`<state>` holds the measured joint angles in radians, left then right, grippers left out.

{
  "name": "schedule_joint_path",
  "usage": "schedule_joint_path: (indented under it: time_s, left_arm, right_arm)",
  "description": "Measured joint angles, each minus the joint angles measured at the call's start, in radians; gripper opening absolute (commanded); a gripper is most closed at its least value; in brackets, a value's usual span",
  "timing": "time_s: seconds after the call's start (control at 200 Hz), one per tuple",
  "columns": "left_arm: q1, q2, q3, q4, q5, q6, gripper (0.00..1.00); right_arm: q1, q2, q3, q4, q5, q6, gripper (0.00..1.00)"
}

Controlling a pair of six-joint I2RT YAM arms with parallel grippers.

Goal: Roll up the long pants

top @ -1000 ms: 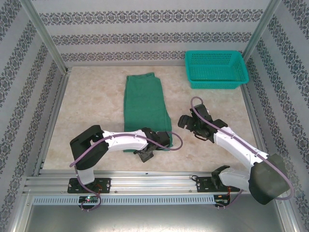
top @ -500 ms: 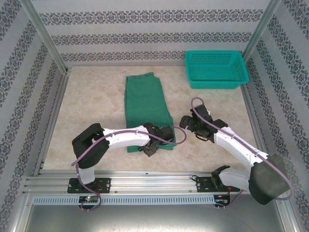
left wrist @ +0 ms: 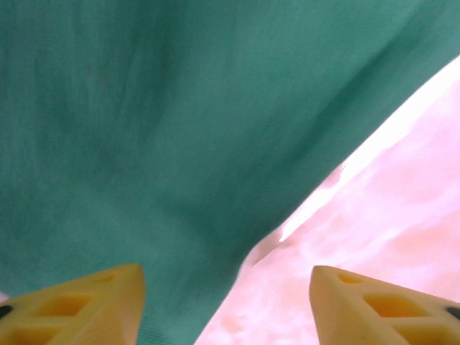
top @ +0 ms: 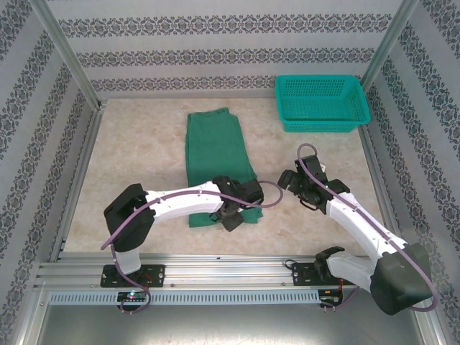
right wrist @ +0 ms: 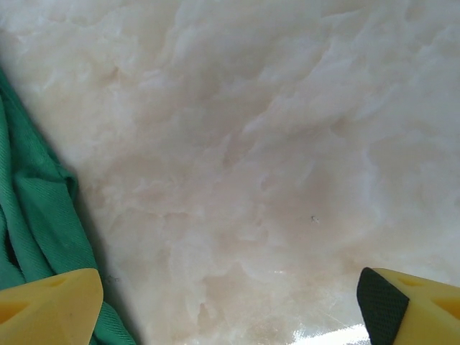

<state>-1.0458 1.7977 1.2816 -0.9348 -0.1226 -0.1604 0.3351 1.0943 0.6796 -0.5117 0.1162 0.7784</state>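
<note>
The long pants (top: 214, 154) lie flat on the surface (top: 136, 165), left of centre and well apart from the teal basket (top: 321, 123) at the far right; they look folded lengthwise into one narrow strip.

The left gripper (top: 233, 214) hangs over the strip's near right corner, its jaws apart and holding nothing; in its wrist view (left wrist: 226, 291) one fingertip sits over cloth and the other over bare surface, so a close here would likely pinch only the edge or a single layer. The right gripper (top: 290, 180) is open wide and empty; its wrist view (right wrist: 230, 291) has it above bare surface, the pants' edge just to its left.

Likely trouble: with only one corner taken, the roll may start crooked and wind into a cone; the stacked layers could slide apart; a thin pinch could slip free partway.

The long axis runs near to far, almost straight away from the arms; the near end sits under the left gripper and the far end points at the back wall; which end is the waist I cannot tell.
</note>
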Motion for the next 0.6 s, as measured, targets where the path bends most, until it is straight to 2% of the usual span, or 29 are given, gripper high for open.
schedule_joint_path:
  time_s: [0.31,0.4,0.51,0.6]
  left_arm:
    - [0.028,0.026,-0.098,0.006,-0.122,0.000,0.64]
    - [0.048,0.061,-0.098,0.018,-0.126,-0.002,0.51]
    - [0.053,0.077,-0.094,0.027,-0.113,-0.002,0.16]
    - [0.063,0.083,-0.094,0.032,-0.117,0.003,0.11]
  right_arm:
    - [0.000,0.042,-0.009,0.033,-0.048,0.001,0.93]
    - [0.000,0.042,-0.009,0.034,-0.053,0.001,0.93]
    - [0.000,0.037,-0.009,0.033,-0.054,0.001,0.93]
    - [0.000,0.021,-0.015,0.034,-0.053,0.003,0.93]
